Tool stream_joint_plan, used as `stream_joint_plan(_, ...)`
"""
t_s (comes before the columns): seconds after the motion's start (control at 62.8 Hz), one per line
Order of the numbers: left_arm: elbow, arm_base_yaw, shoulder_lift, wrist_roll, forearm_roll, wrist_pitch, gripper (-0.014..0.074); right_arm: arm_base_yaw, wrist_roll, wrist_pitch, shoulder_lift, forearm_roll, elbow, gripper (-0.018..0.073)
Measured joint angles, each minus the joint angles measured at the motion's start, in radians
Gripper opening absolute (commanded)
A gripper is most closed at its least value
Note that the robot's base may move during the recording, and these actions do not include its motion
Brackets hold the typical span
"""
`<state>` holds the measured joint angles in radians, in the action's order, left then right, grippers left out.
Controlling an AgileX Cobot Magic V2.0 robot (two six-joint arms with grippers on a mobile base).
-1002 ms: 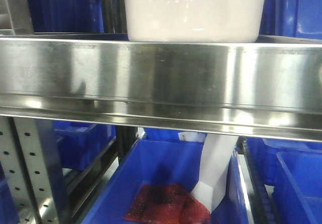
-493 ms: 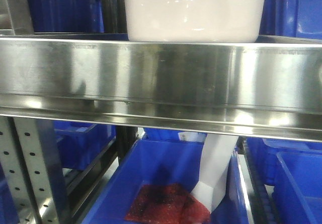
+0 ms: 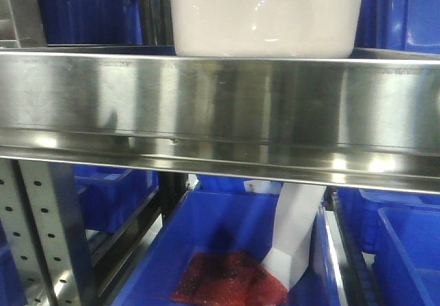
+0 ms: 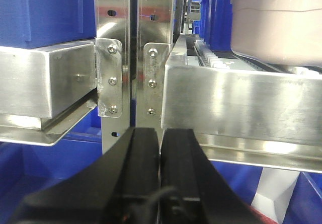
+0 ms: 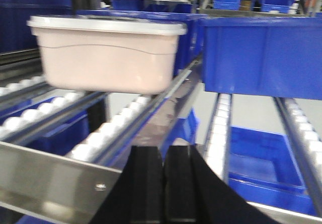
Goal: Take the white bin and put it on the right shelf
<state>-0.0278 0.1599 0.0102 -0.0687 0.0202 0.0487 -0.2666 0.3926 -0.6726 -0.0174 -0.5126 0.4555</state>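
Note:
The white bin [image 3: 265, 17] is an off-white, pinkish tub with a wavy ridge and a glossy lid. It sits on the stainless steel shelf [image 3: 220, 106], behind the tall reflective front lip. In the left wrist view the bin [image 4: 276, 25] is at the upper right, above and beyond my left gripper [image 4: 161, 136], which is shut and empty in front of the shelf's uprights. In the right wrist view the bin [image 5: 108, 55] rests on white rollers at the upper left. My right gripper [image 5: 163, 153] is shut and empty, in front of the shelf's lip, apart from the bin.
Blue plastic bins [image 5: 259, 55] stand beside the white bin on the roller lanes and behind it. Below the shelf a blue bin [image 3: 227, 251] holds a red item [image 3: 230, 282] and a white carton [image 3: 295, 234]. Perforated metal uprights [image 3: 48, 237] stand at lower left.

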Motion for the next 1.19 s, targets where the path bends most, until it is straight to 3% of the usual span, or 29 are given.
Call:
stream_joint_plan(0.175, 0.0, 0.0, 0.0, 0.0, 0.0, 0.0, -0.0127, 0.085, -0.049, 0.208, 0.0, 0.066, -0.162, 0.0072)
stream_joint_plan(0.35, 0.0, 0.0, 0.0, 0.0, 0.0, 0.0, -0.0127, 0.205, -0.142, 0.405, 0.0, 0.247, -0.278, 0.0072)
stream_joint_plan(0.621, 0.0, 0.0, 0.0, 0.0, 0.0, 0.0, -0.0127, 0.219, -0.214, 0.712, 0.0, 0.319, -0.463, 0.0072)
stream_joint_plan(0.891, 0.0, 0.0, 0.0, 0.0, 0.0, 0.0, -0.0127, 0.219, -0.286, 0.733, 0.0, 0.406, -0.486, 0.0072)
stream_joint_plan(1.193, 0.0, 0.0, 0.0, 0.0, 0.0, 0.0, -0.0127, 0.219, -0.401, 0.699, 0.0, 0.422, -0.486, 0.0072)
